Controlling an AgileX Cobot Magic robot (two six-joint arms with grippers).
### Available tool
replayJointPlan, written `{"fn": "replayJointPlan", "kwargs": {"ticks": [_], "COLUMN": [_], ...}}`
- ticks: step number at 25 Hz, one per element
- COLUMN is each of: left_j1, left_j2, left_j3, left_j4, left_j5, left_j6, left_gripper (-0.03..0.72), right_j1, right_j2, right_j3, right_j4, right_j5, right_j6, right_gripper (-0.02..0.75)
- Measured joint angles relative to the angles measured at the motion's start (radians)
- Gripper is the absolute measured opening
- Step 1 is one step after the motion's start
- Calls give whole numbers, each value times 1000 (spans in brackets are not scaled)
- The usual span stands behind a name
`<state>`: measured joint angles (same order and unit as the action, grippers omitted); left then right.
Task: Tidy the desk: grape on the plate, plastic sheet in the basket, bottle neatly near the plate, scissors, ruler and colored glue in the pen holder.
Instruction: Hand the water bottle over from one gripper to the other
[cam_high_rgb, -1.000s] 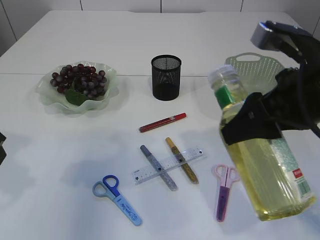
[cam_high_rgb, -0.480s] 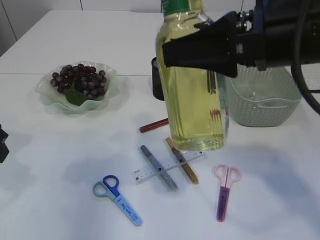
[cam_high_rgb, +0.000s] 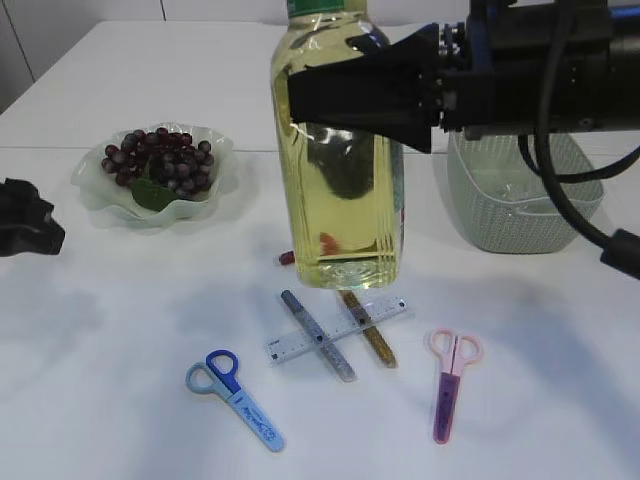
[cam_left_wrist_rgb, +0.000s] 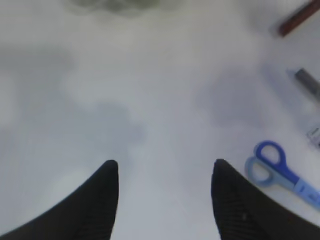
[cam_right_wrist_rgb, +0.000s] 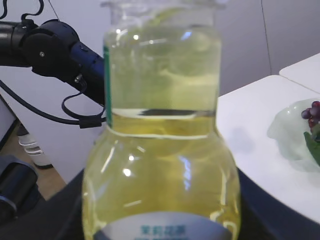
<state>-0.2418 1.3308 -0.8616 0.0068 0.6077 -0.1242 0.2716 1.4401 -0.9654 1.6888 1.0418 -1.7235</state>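
The right tool (cam_high_rgb: 385, 85) grips a clear plastic bottle of yellow liquid (cam_high_rgb: 340, 170) upright above the crossed transparent ruler (cam_high_rgb: 335, 333) and glitter glue pens (cam_high_rgb: 318, 335), hiding the black mesh pen holder; the left tool (cam_left_wrist_rgb: 164, 200) hangs released over the white table (cam_left_wrist_rgb: 150, 90).

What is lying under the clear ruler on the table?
Two glue pens lie crossed under the ruler: a silver one and a gold one. The held bottle covers the gold pen's top end.
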Motion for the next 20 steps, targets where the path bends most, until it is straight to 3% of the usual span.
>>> {"fn": "replayJointPlan", "kwargs": {"ticks": [8,14,17,20], "left_j1": [0,-14,-31,-34], "left_j2": [-11,-29,-32,-32], "left_j3": [71,272,354,382], "left_j4": [-14,-28,86,368], "left_j5": [-397,-949,-1176,-1347], "left_j6": [0,-57,-225,-470], "left_gripper": [432,432,432,432], "right_j1": [0,0,0,0], "right_j2": [4,4,4,4], "right_j3": [-4,-5,-5,-5], "right_j4": [9,11,13,15], "right_j5": [-4,-21,-44,-75], "right_j6": [-55,-72,-81,-81], "right_gripper": [461,461,461,461]}}
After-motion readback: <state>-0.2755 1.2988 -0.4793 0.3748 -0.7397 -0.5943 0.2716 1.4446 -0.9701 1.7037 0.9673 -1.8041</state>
